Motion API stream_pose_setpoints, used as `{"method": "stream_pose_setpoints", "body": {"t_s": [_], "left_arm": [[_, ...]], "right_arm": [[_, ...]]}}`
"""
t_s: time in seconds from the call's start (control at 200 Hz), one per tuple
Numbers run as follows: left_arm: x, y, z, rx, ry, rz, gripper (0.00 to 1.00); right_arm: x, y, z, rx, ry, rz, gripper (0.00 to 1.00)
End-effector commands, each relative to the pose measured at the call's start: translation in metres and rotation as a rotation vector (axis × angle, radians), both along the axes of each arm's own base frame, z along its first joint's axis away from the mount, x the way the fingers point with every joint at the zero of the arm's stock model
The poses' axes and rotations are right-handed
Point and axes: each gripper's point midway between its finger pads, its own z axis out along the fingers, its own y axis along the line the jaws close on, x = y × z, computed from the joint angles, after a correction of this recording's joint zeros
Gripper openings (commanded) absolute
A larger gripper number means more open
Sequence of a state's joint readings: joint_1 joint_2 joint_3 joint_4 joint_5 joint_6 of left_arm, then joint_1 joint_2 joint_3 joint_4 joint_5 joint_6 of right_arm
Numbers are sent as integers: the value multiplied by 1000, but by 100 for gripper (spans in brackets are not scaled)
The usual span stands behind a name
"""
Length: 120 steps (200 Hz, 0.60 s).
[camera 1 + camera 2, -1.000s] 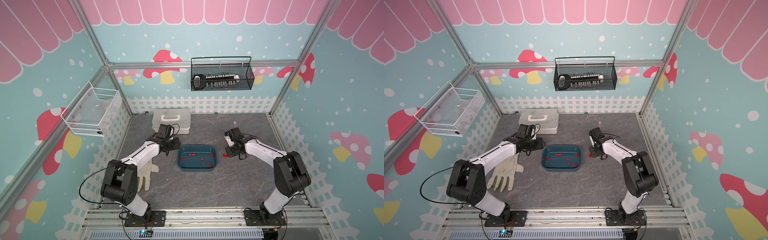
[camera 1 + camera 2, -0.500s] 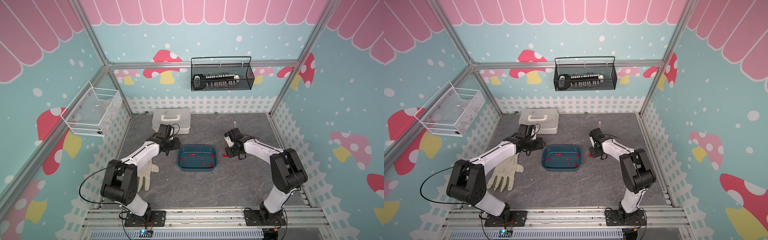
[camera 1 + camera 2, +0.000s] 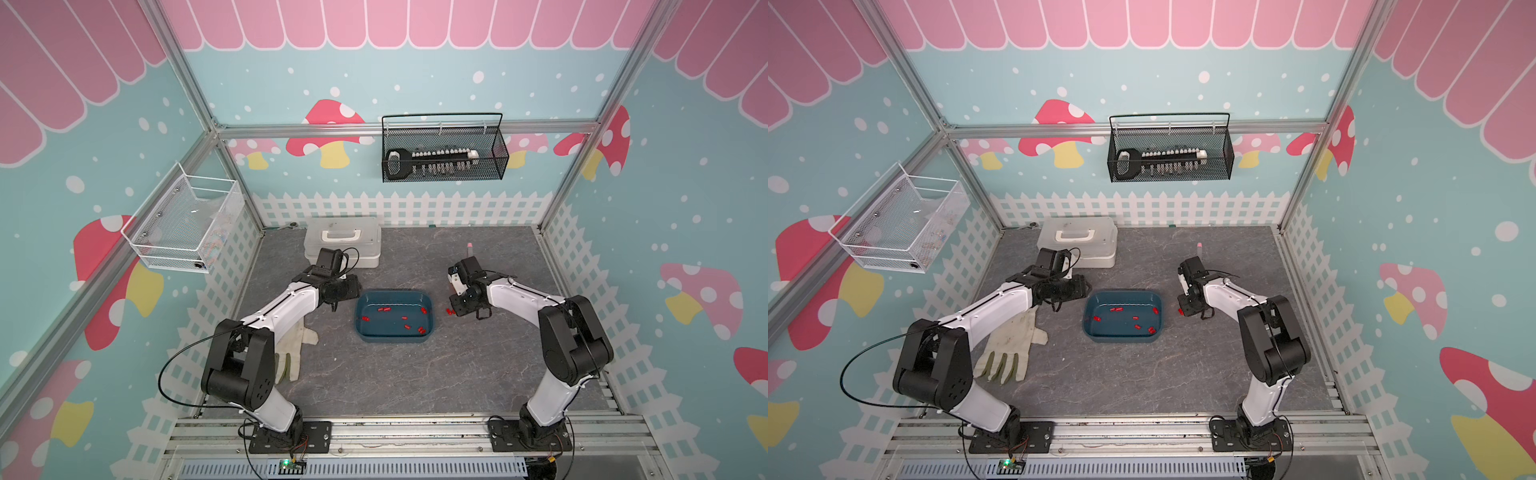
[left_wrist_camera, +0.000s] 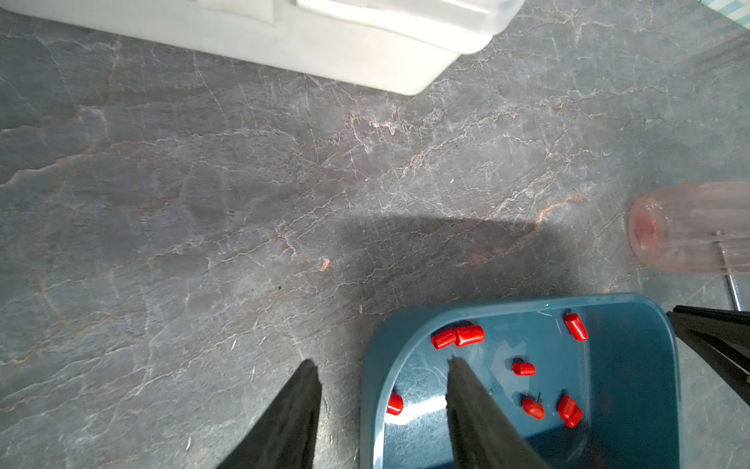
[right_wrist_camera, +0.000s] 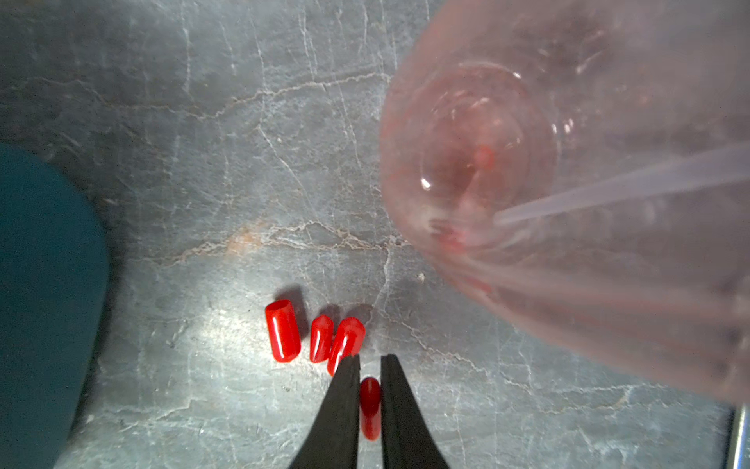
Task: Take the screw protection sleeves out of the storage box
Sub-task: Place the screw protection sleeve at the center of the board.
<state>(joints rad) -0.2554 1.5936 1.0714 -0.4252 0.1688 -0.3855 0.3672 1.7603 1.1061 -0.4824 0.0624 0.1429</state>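
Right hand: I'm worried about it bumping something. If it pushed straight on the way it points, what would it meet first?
Most likely the grey tabletop, just past the tips of the right hand, where the nearest loose sleeve lies beside one finger; depth is unclear.

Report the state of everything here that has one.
storage box, lidless, about eight sleeves loose inside.
three sleeves, out, lying on the table beside the box.
right gripper, shut on one sleeve.
left gripper, open, empty, at the box's rim.
white case, lid shut.
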Motion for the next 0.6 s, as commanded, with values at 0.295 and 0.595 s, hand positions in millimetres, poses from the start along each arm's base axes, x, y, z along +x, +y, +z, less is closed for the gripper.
{"method": "stream_pose_setpoints", "body": {"t_s": [0.295,0.595], "left_arm": [[2,4,2,5,-10,10,52],[2,4,2,5,-11,10,52]], "right_arm": [[-1,-3,-4,-11,18,-11,22],[-1,-3,-1,-6,11,-7,26]]}}
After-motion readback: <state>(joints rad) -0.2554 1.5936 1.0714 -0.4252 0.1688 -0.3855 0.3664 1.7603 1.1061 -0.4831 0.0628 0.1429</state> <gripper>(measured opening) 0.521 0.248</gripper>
